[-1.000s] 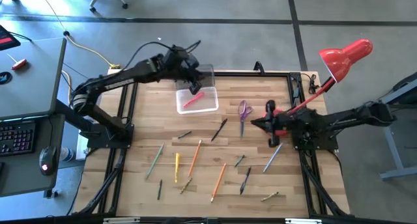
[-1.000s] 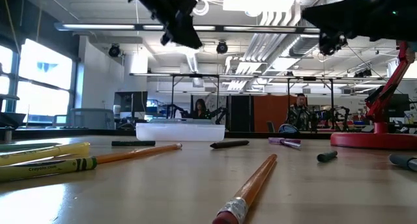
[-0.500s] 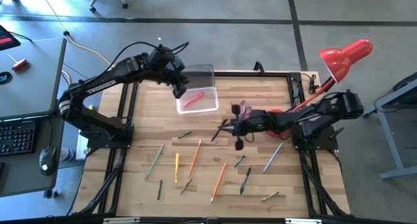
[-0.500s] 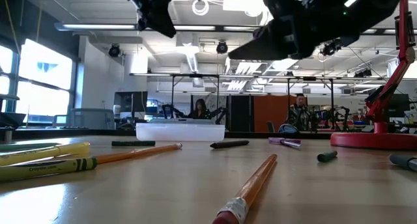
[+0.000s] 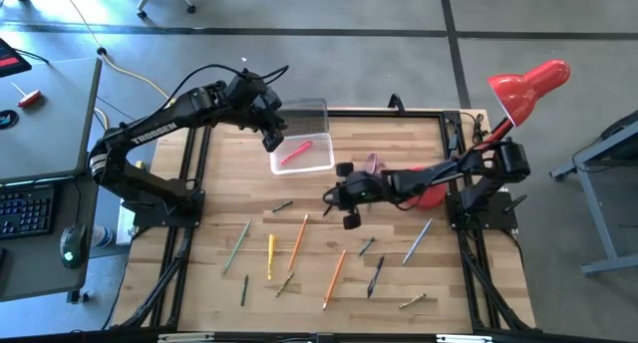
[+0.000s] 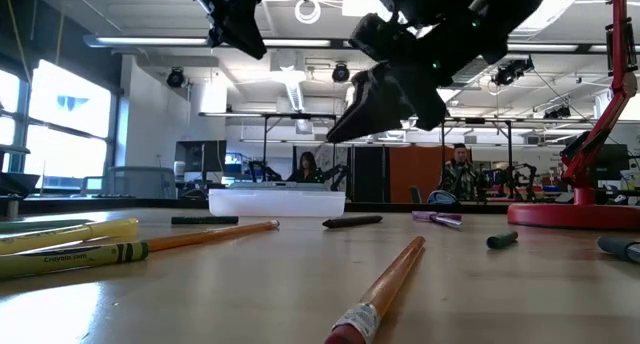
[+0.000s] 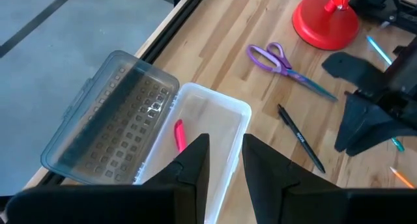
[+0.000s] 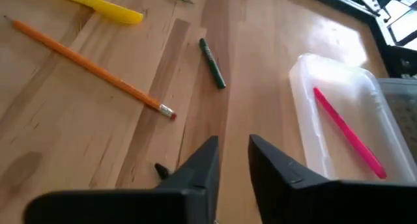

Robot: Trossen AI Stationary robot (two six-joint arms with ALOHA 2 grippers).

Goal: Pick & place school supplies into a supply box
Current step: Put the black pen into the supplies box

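The supply box [image 5: 304, 156] stands at the table's far middle with its lid [image 5: 305, 111] laid open behind it. A pink marker [image 7: 178, 134] lies inside. My left gripper [image 5: 271, 136] hangs open and holds nothing, high over the box's left end. My right gripper [image 5: 329, 195] is open too, slanting down above a black pen [image 7: 301, 138] that lies flat in front of the box; its fingers [image 8: 202, 165] hide most of that pen. Purple scissors [image 5: 374, 165] lie on the table just right of the box.
Loose pencils and pens lie over the table's near half: orange pencils [image 5: 299, 240], a yellow one [image 5: 269, 255], a green one [image 5: 237, 245], a light blue pen [image 5: 417, 240], another black pen [image 5: 376, 275]. A red desk lamp [image 5: 526, 87] stands at the far right corner.
My right gripper has swept from the table's right side toward the middle, tipping downward, and now hangs over the black pen. My left gripper has drawn back from above the box toward the table's left edge and risen a little, then held still.
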